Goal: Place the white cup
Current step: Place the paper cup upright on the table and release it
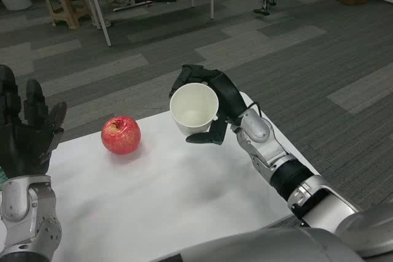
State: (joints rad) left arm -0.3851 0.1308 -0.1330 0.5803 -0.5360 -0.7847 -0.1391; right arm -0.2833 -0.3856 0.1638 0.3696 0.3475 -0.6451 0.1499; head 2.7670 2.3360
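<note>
1. Head view: the right hand (pixel 212 107) is gripping the white cup (pixel 194 109) over the surface's (pixel 172 194) far edge, mouth tilting toward the camera, right of the apple (pixel 121 134).
2. The left hand (pixel 27 128) is waiting, fingers spread.
3. Level the cup, lower it gently, then release.

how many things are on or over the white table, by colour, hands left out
red: 1, the apple, resting on the white table
white: 1, the white cup, held by the right hand with its mouth tipped toward the camera
green: 1, a thing at the left edge, partly hidden behind the left hand
total: 3
</note>
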